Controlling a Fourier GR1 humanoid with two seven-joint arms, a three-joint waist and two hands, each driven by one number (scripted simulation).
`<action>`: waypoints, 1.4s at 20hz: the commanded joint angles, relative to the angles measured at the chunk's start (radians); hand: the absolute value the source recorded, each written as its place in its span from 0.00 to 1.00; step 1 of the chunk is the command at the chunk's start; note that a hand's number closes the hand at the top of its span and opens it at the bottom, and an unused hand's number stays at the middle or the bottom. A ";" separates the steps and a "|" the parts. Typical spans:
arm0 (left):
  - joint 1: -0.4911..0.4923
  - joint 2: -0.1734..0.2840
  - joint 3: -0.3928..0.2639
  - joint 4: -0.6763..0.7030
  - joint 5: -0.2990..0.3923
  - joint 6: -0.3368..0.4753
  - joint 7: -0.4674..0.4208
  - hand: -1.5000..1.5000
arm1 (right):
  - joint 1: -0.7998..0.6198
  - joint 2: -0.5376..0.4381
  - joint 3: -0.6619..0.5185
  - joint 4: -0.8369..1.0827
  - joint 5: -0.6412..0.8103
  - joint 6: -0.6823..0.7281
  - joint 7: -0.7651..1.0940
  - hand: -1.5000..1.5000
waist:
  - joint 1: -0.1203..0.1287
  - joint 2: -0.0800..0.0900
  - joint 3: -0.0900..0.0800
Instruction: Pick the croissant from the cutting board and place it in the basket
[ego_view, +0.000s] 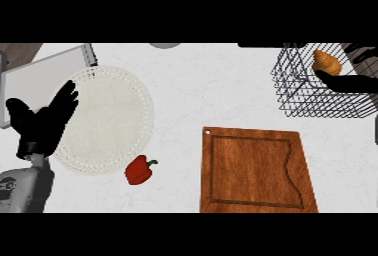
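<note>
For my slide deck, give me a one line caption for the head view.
Right hand is at the croissant over the wire basket, cutting board bare; left hand rests open.

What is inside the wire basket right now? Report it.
The croissant sits at the top of the wire basket, with the right hand right beside it. Through the wires below, only counter shows. The hand covers the basket's right rim, so whether it touches the croissant is unclear.

The cutting board lies at the near right, the basket behind it at the far right. The croissant sits over the basket, apparently held by the right hand. 1 pepper lies left of the board, touching the placemat.
</note>
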 joint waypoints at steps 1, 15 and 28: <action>-0.019 0.027 0.035 0.029 0.021 -0.024 -0.031 0.50 | -0.084 -0.062 -0.015 0.212 0.004 -0.054 -0.070 0.00 | 0.000 0.000 0.000; 0.038 0.003 0.007 -0.054 -0.003 -0.005 0.009 0.50 | -0.144 -0.144 -0.250 0.349 -0.305 -0.055 -0.158 0.00 | -0.002 -0.002 0.001; 0.010 0.004 0.025 0.010 0.002 -0.006 -0.012 0.50 | 0.043 -0.586 -0.440 0.718 -0.511 0.443 -0.316 0.00 | -0.010 0.003 0.002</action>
